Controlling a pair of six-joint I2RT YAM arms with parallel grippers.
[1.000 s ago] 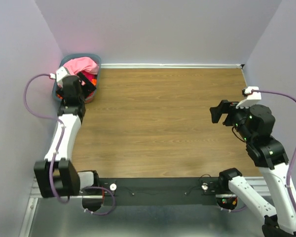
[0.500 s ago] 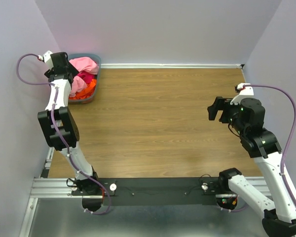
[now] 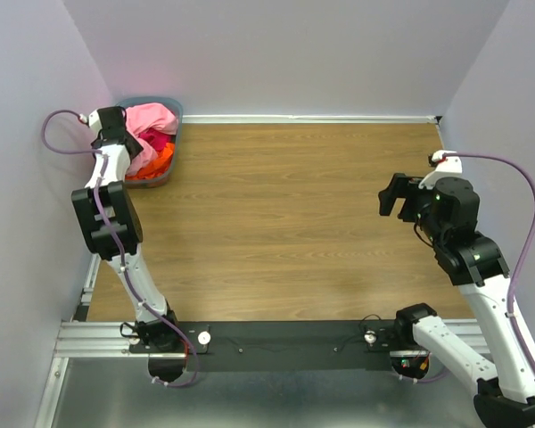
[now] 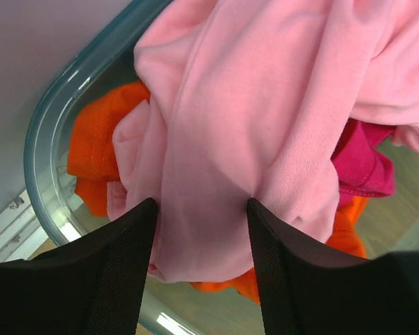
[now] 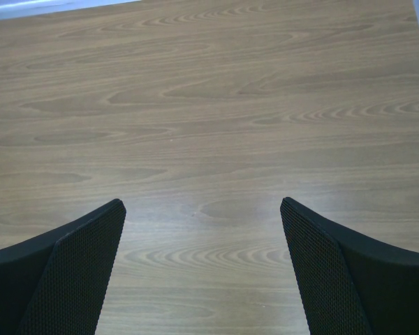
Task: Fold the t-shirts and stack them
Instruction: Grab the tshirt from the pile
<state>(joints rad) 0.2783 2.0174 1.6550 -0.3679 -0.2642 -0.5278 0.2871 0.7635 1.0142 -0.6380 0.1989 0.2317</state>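
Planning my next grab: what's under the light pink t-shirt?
An orange t-shirt and a magenta t-shirt poke out beneath the light pink t-shirt, inside the basket. Anything deeper is covered.

**A robot lab: a boxed-in test cell built around two arms.**

Plain lavender walls (image 3: 285,53) close in a wood-grain tabletop (image 3: 285,214) on three sides, so it looks like a purpose-built enclosure rather than a lived-in room. A left arm (image 3: 107,223) and a right arm (image 3: 481,267), both white and black, are bolted to a black bar (image 3: 285,343) at the near edge. The bar sits on a bare aluminium rail (image 3: 76,339) over a metal sheet. Purple cables (image 3: 517,232) loop loose from the wrists. A grey-blue basket (image 3: 174,111) in the far left corner, heaped with pink, magenta and orange shirts (image 3: 152,120), is the one household touch.
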